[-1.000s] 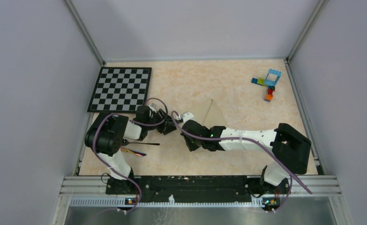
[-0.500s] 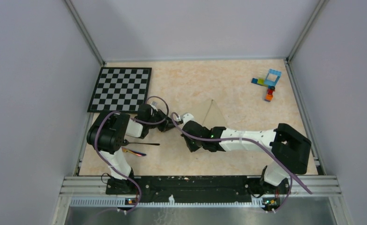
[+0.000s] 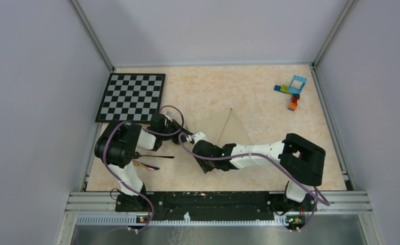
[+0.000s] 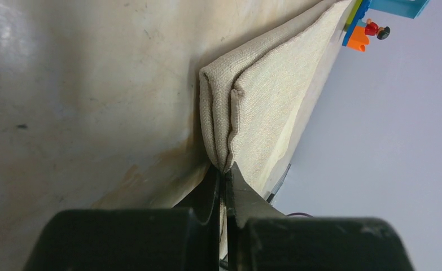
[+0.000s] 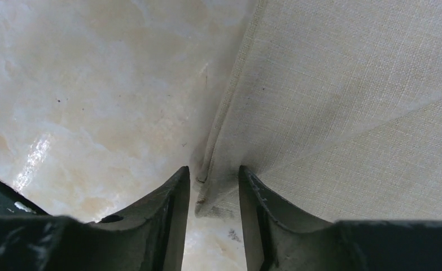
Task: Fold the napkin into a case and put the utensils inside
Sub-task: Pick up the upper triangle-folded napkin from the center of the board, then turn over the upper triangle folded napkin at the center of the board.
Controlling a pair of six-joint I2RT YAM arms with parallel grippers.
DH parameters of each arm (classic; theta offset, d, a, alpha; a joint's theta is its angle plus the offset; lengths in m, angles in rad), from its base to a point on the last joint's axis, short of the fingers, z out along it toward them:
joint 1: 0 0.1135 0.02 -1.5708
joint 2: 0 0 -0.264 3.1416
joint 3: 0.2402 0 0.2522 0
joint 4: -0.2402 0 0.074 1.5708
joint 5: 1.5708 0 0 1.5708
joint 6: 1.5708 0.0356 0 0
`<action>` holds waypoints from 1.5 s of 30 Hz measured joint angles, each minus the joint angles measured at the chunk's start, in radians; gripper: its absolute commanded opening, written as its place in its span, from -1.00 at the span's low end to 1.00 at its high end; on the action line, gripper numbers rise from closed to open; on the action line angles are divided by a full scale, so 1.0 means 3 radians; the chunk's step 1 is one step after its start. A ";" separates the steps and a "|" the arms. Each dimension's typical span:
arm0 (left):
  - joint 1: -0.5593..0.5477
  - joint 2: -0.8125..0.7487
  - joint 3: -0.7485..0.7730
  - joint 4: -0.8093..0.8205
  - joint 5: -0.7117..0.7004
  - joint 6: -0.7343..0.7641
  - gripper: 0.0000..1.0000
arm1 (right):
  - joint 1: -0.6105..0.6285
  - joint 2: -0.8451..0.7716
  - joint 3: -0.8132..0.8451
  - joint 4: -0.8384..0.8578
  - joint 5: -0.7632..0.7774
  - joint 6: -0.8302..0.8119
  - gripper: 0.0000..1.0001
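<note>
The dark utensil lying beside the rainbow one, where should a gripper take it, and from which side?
Grip the dark utensil near its free end, which points right, clear of the left arm. Probably from above, jaws across the slim shaft, since it lies flat on the table.

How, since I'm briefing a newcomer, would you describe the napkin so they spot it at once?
Start from the marbled table: chequered board at far left, toy bricks at far right. Between them, nearer the front edge, lies the napkin, folded to a rough square. It alone is plain cream cloth, soft and unpatterned.
</note>
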 measured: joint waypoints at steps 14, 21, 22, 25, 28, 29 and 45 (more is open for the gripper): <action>0.0000 -0.0042 0.0000 -0.0014 -0.0027 0.0000 -1.00 | 0.0192 0.0275 0.0401 -0.0080 0.0704 0.0005 -0.21; 0.0000 -0.0043 0.0000 -0.0014 -0.0036 0.0000 -1.00 | 0.0192 0.0392 0.0401 -0.0114 0.0782 0.0020 -0.18; 0.0000 -0.0043 0.0000 -0.0014 -0.0037 0.0000 -1.00 | 0.0192 0.0406 0.0399 -0.0103 0.0791 0.0039 -0.18; 0.0000 -0.0043 0.0000 -0.0014 -0.0038 -0.0001 -1.00 | 0.0196 0.0425 0.0399 -0.0067 0.0810 0.0076 -0.17; 0.0000 -0.0043 0.0000 -0.0014 -0.0047 0.0000 -1.00 | 0.0212 0.0455 0.0402 -0.0020 0.0862 0.0134 -0.23; 0.0000 -0.0043 0.0000 -0.0015 -0.0047 0.0000 -1.00 | 0.0220 0.0462 0.0403 -0.0017 0.0885 0.0155 -0.40; -0.0051 -0.0585 0.0216 -0.0921 -0.0121 0.0078 -1.00 | 0.0261 0.0050 0.0289 -0.0182 0.1034 0.0067 -1.00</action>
